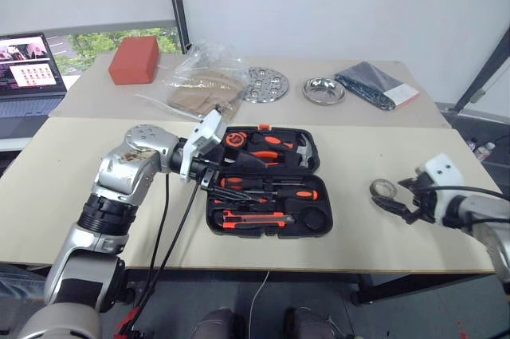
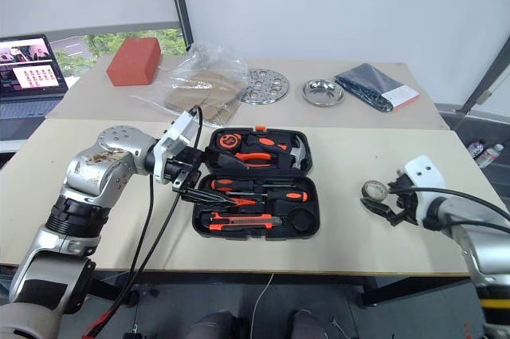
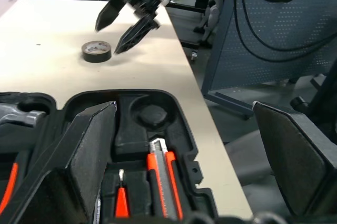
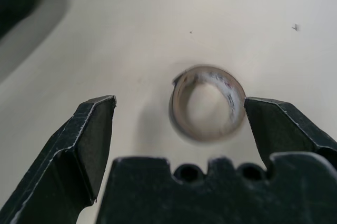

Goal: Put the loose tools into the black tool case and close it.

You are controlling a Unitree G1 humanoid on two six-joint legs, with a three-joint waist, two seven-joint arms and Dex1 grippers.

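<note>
The black tool case (image 1: 325,197) lies open at the table's middle. Its near half holds black-and-orange screwdrivers (image 1: 269,188) and the utility knife (image 1: 252,220). A round recess (image 3: 150,114) in that half holds nothing. My left gripper (image 1: 213,177) hovers open over the case's left edge, nothing between its fingers (image 3: 89,139). The small grey tape roll (image 1: 382,189) lies flat on the table right of the case. My right gripper (image 1: 395,206) is open just beside it on the right side. In the right wrist view the tape roll (image 4: 208,103) sits just ahead of the spread fingers (image 4: 92,134), untouched.
On the far table stand a red box (image 1: 134,60), a clear plastic bag (image 1: 203,80), a perforated metal disc (image 1: 265,84), a steel bowl (image 1: 323,90) and a dark folded bag (image 1: 374,84). A laptop (image 1: 28,68) sits at the far left. The table's right edge is well away from the tape roll.
</note>
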